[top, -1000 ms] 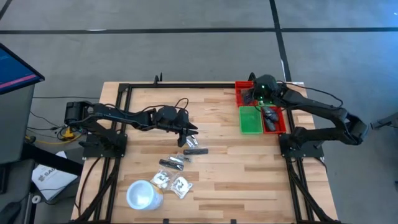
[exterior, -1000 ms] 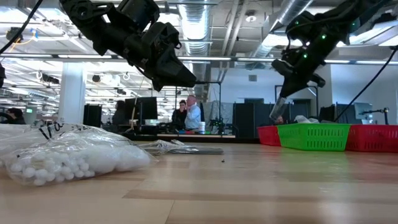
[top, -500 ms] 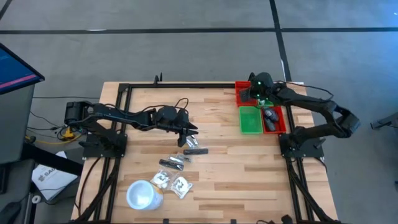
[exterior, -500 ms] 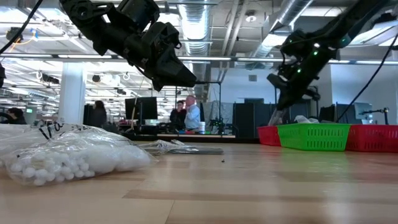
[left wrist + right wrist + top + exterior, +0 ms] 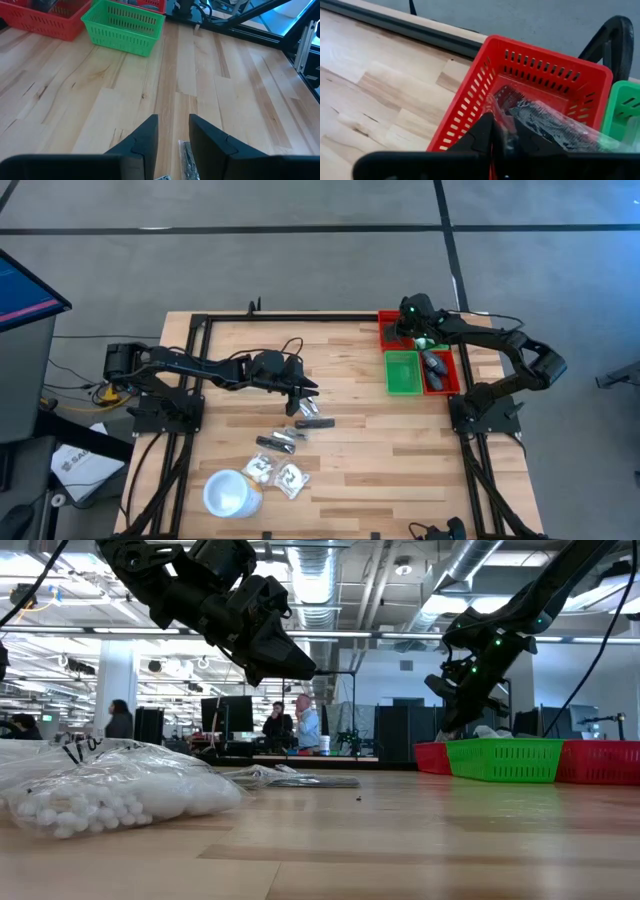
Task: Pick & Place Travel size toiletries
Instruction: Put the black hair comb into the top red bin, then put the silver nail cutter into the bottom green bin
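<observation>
Right gripper (image 5: pixel 502 131) holds a narrow gap around a clear sachet (image 5: pixel 555 127), directly above the red basket (image 5: pixel 470 117). Recommend widening fully before lifting clear, so the sachet drops inside; left gripper (image 5: pixel 172 131) waits part-open above a tube (image 5: pixel 189 159)

Matt wooden table (image 5: pixel 360 430), slotted plastic baskets (image 5: pixel 402 372)

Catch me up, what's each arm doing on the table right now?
The right gripper is over the far red basket, fingers nearly together on a clear sachet that hangs inside it. The left gripper hovers mid-table, fingers apart, well above a dark tube. Another dark tube, two sachets and a white cup wait on the table's near side. The green basket looks empty; the red one beside it holds some dark items.
</observation>
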You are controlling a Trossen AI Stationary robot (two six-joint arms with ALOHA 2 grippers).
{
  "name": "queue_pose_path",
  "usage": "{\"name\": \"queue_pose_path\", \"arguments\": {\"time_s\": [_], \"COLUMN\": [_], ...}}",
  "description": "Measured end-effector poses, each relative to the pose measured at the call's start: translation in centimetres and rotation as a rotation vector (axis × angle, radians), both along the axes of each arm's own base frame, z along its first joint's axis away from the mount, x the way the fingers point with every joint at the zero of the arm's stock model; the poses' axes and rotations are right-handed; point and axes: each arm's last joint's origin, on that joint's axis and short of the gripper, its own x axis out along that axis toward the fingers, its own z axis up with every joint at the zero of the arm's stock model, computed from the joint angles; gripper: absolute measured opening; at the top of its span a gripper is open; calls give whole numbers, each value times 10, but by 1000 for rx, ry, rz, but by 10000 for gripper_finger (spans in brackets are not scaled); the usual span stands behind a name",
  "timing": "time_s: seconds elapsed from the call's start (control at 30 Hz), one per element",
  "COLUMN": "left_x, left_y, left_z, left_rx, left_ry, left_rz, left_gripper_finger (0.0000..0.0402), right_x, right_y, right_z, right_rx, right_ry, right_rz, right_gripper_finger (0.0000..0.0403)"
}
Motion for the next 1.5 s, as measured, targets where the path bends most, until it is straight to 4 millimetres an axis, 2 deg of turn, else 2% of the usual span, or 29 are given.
{"name": "queue_pose_path", "arguments": {"time_s": [0.57, 0.97, 1.1, 1.27, 1.5], "left_x": [0, 0, 0, -7, -20], "left_y": [0, 0, 0, -1, -9], "left_z": [0, 0, 0, -11, -31], "left_rx": [0, 0, 0, -7, -26], "left_ry": [0, 0, 1, 38, 106], "left_rz": [0, 0, 0, -5, -44], "left_gripper_finger": [99, 99, 99, 99, 99], "right_x": [0, 0, 9, 26, 43], "right_y": [1, 8, 17, 36, 71], "right_z": [8, 12, 12, 14, 33], "right_rx": [-69, -65, -54, -28, -92], "right_ry": [11, 36, 13, -33, -94], "right_rz": [55, 90, 160, 301, 465], "right_gripper_finger": [55, 57, 57, 57, 57]}}
